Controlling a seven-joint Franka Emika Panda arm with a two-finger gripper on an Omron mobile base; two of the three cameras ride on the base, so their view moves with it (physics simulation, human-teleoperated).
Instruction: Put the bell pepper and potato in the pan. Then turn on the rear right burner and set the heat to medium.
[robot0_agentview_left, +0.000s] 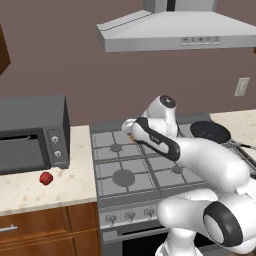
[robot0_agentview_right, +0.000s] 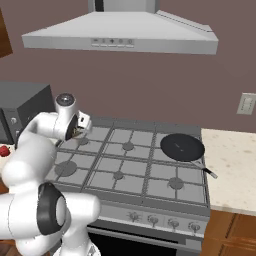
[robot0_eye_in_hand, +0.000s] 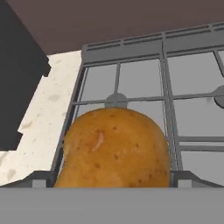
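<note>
The potato (robot0_eye_in_hand: 116, 148) is held clamped in the gripper (robot0_agentview_right: 77, 131) above the stove's rear left grate. It should be carried level across to the pan (robot0_agentview_right: 182, 146) at the rear right, lowered close, then released. The bell pepper (robot0_agentview_left: 46, 178) lies on the counter (robot0_agentview_left: 30, 187).

Potato (robot0_eye_in_hand: 114, 148): golden-brown, smooth, speckled, above rear left grate. Pepper (robot0_agentview_left: 46, 178): small bright-red lump on speckled counter left of stove, before microwave. Pan (robot0_agentview_right: 182, 147): black, shallow, empty, on rear right burner, handle toward front right.
</note>
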